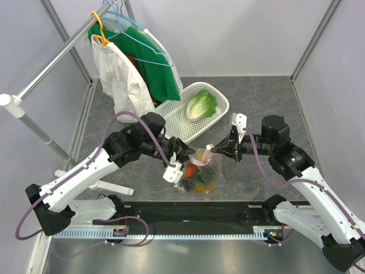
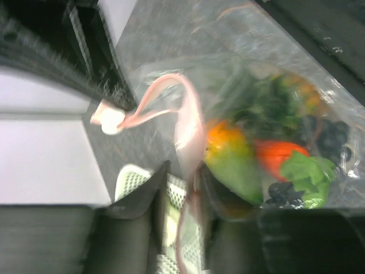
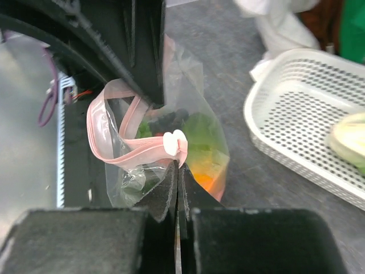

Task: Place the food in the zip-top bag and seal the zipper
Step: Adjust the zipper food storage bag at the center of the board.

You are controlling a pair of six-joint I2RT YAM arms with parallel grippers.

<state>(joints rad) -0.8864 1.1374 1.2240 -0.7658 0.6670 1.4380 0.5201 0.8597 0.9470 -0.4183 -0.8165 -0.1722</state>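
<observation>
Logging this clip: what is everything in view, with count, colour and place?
zip-top bag: one, clear, table centre, held by the right gripper
food: several pieces, orange, red, green, dark purple, inside the bag
zipper: one, pale pink, along the bag's mouth
slider: one, white, on the zipper
basket: one, white lattice, behind the bag
lettuce: one, pale green, in the basket
clothes rail: one, silver, far left
hangers: at least three, orange and blue, on the rail
garments: at least two, white and green, hanging
table: one, grey
left gripper: black, opening at the zipper
right gripper: black, shut on the zipper beside the slider
</observation>
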